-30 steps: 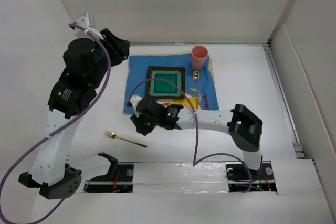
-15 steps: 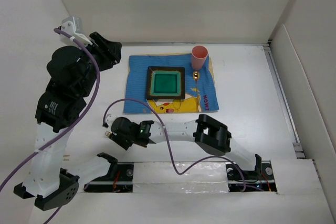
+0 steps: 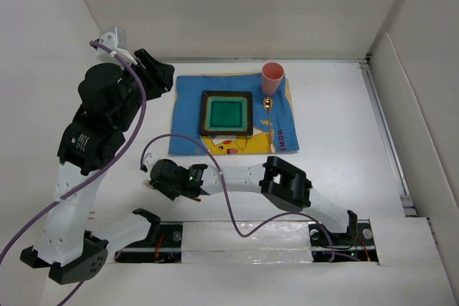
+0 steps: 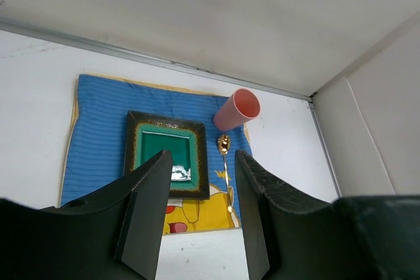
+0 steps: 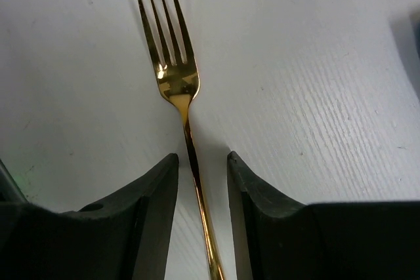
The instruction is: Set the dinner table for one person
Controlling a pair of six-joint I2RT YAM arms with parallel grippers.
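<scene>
fork pickup, near left of table

- right gripper (image 5: 200,162): low over fork (image 5: 167,50), jaws part-open, one on either side of the handle just behind the tines, no contact visible. best closed squarely on the handle, then lifted straight up before any swing toward the mat. fork thin and flat on the surface, likely to pivot if pinched off-centre.
- left gripper (image 4: 201,159): raised at far left, jaws part-open, empty.
- table (image 3: 337,127): white, beneath everything.
- mat (image 3: 188,98): blue, far centre. carries plate (image 3: 227,113), spoon (image 3: 267,103) just right of it, cup (image 3: 272,77) at far right corner.
- in the way: left arm close beside the mat's left edge, the likely fork spot.
</scene>
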